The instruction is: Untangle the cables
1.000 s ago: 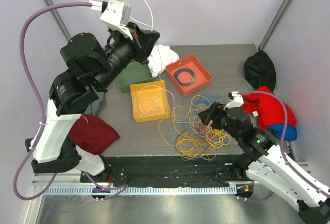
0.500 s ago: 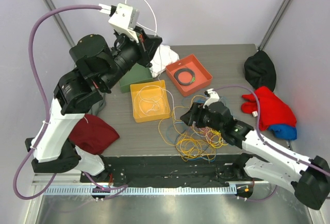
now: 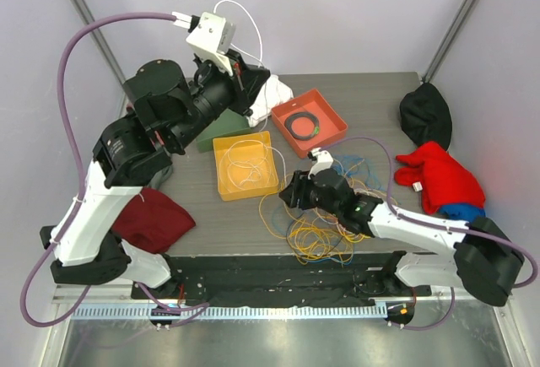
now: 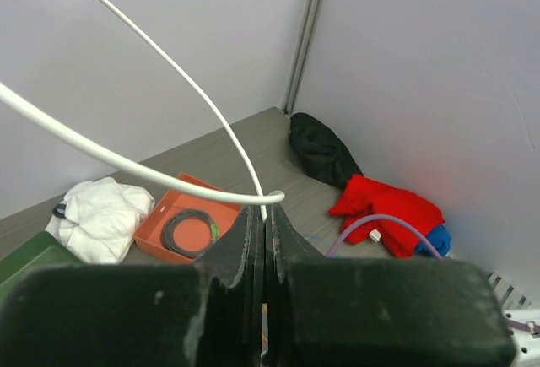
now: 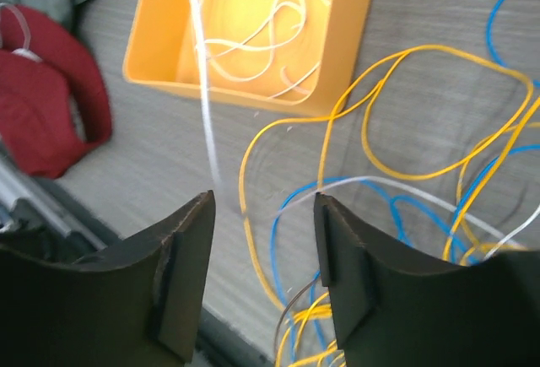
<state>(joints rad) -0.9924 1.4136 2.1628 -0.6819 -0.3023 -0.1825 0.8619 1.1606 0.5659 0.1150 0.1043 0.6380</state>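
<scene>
The cables [image 3: 325, 215] lie in a loose tangle of yellow, blue, white and pink loops at the table's front middle. My left gripper [image 3: 253, 89] is raised high at the back, shut on a white cable [image 4: 126, 167] that loops off its tips [image 4: 266, 213]. More white cable lies in the yellow tray [image 3: 245, 164]. My right gripper [image 3: 287, 194] is open and empty, low over the tangle's left edge. In the right wrist view [image 5: 263, 207] yellow and blue strands [image 5: 253, 240] lie between its fingers [image 5: 181, 274], and a blurred white strand [image 5: 205, 105] rises from the tray [image 5: 337, 38].
An orange-red tray [image 3: 329, 122] holds a black coiled cable. A white cloth [image 3: 268, 95] and a green box [image 3: 221, 126] are at the back. A dark red cloth [image 3: 152, 219] lies at the left; black [image 3: 424, 114] and red [image 3: 439, 177] cloths at the right.
My right arm has stretched left across the tangle toward the yellow tray. My left arm has shifted a little right, still holding the white cable.
</scene>
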